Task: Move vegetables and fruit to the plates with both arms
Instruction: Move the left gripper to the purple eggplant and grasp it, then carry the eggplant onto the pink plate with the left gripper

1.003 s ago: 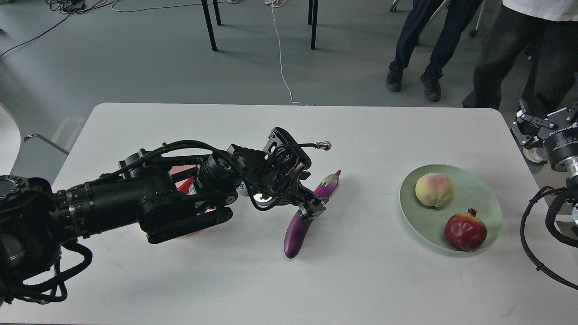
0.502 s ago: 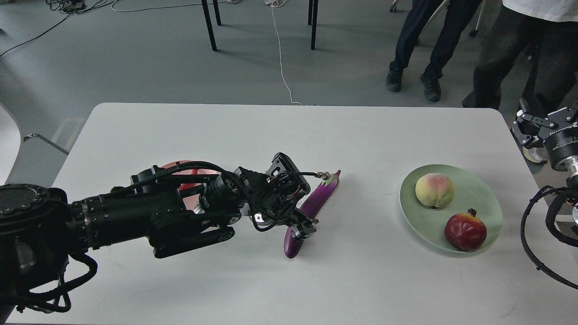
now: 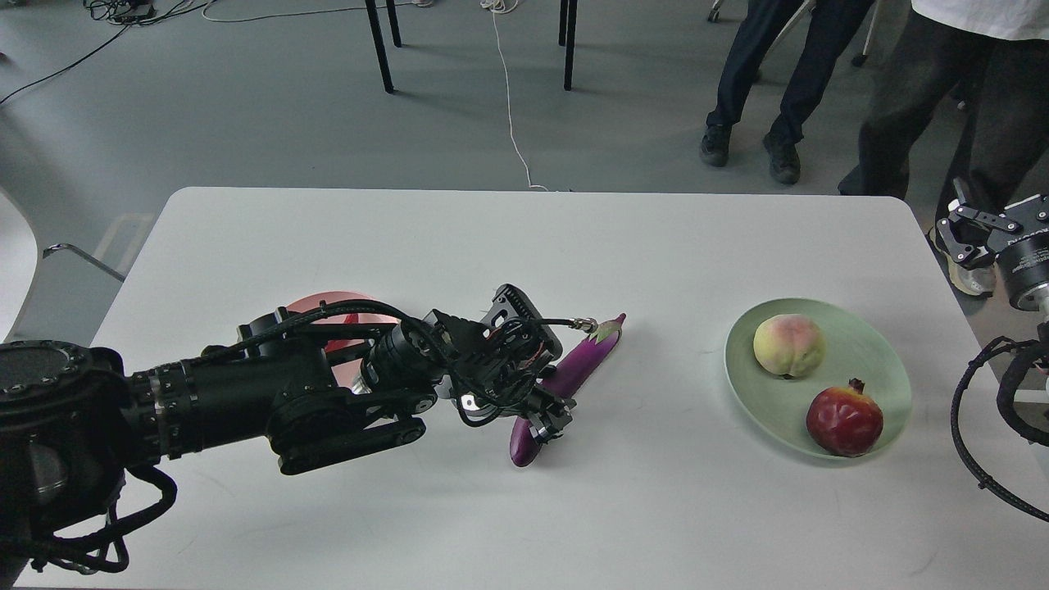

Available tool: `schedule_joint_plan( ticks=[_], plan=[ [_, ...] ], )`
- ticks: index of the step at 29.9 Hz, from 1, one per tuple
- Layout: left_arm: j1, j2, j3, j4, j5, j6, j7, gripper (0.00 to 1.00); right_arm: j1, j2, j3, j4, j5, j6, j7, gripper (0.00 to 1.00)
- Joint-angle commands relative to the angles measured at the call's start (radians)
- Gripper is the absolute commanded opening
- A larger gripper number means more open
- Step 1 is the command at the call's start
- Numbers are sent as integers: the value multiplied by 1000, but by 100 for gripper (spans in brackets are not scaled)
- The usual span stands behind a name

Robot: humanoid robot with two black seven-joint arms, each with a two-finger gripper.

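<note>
The purple eggplant (image 3: 583, 360) lies slanted on the white table (image 3: 524, 246), its cap pointing to the far right. My left gripper (image 3: 544, 420) is down over the eggplant's near end, its fingers closed on it. The pale pink plate (image 3: 321, 301) is mostly hidden behind my left arm, and a bit of the red chili (image 3: 341, 339) shows on it. The pale green plate (image 3: 877, 352) at the right holds the peach (image 3: 788, 345) and the pomegranate (image 3: 844, 419). My right gripper (image 3: 975, 233) hangs open and empty beyond the table's right edge.
Two people's legs (image 3: 787, 82) stand behind the table's far right corner. Chair legs (image 3: 565, 41) and a white cable (image 3: 508, 98) are on the floor behind. A chair edge (image 3: 16, 246) shows at the left.
My left gripper slid down the eggplant from its middle to its near end and lowered. The eggplant turned slightly, its near end moving left. My right arm barely moved.
</note>
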State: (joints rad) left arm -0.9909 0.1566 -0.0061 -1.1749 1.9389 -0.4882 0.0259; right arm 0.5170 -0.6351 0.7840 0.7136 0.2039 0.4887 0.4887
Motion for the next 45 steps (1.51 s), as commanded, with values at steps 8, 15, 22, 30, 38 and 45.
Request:
schedule_joint_plan(
  ticks=[8, 15, 22, 30, 38, 45],
  plan=[
    [-63, 44, -20, -28, -11, 0, -7, 20, 3, 0, 0, 0, 0, 0, 0, 99],
    [-87, 360, -78, -241, -35, 0, -35, 20, 9, -2, 0, 0, 0, 0, 0, 99],
    [-66, 618, -69, -298, -35, 0, -118, 20, 8, -3, -2, -9, -1, 0, 0, 99],
    [46, 704, -61, -296, -28, 2, -136, 20, 11, -5, -2, -11, -3, 0, 0, 99],
    [80, 762, -60, -296, -28, 36, -161, 21, 15, -6, -3, -11, -9, 0, 0, 99],
    [103, 752, -63, -290, -26, 56, -159, 25, 17, -2, -5, -11, -9, 0, 0, 99]
  ],
)
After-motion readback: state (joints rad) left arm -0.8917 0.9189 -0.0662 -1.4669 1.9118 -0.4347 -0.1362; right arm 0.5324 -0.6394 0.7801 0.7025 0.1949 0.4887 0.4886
